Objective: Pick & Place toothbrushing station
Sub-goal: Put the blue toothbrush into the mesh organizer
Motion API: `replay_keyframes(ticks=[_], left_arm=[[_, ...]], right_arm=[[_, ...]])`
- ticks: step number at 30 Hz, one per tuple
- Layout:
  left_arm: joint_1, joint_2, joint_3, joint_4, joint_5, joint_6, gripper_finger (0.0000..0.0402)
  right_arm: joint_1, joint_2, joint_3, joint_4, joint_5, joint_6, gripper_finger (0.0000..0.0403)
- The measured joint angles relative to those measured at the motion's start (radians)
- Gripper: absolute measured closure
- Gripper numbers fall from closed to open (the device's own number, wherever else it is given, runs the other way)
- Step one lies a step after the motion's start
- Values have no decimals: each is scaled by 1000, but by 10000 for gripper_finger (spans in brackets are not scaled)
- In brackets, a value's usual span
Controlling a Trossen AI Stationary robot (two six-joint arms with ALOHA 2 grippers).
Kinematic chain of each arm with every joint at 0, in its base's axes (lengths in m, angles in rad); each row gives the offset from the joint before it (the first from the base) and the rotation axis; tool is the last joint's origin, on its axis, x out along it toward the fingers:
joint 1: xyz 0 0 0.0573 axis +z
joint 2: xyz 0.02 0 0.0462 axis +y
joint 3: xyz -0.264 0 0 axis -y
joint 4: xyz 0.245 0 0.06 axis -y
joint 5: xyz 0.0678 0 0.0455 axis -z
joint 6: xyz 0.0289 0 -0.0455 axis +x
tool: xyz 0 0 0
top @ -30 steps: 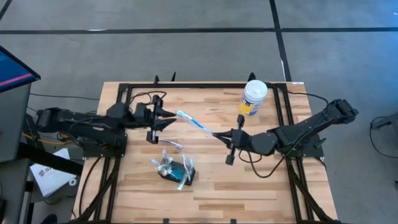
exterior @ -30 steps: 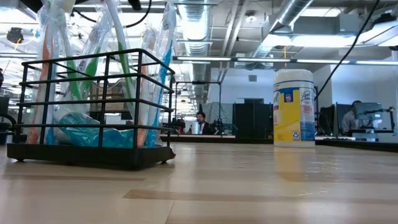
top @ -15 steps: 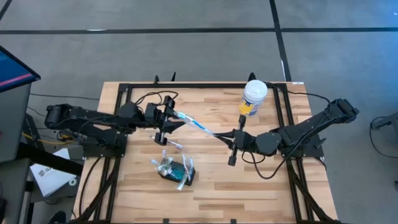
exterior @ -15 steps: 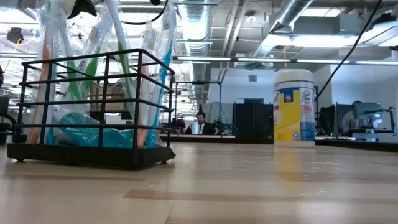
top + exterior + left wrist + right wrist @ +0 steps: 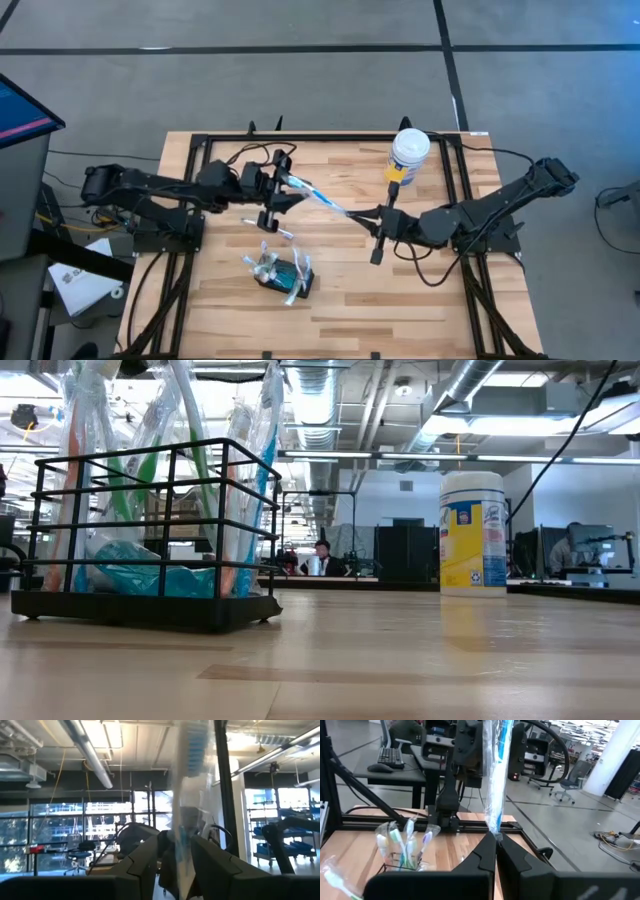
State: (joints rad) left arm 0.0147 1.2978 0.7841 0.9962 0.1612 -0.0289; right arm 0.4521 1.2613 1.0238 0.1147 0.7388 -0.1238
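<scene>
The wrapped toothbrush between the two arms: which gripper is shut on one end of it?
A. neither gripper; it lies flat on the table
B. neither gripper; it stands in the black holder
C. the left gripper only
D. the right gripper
D: the right gripper has its fingers pinched on the end of the wrapped toothbrush, which reaches over to the left gripper.

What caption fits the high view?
Both grippers, left gripper and right gripper, share a wrapped toothbrush above the table.
</scene>
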Motion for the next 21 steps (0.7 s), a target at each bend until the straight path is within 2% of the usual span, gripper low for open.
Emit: replay_keyframes(ticks=[10,21], left_arm=[[-56,39,58,1,2,104,272],[-56,33,58,23,1,111,272]], right_arm=[[6,0,0,58,0,-44,403],[6,3,0,49,-9,-24,403]])
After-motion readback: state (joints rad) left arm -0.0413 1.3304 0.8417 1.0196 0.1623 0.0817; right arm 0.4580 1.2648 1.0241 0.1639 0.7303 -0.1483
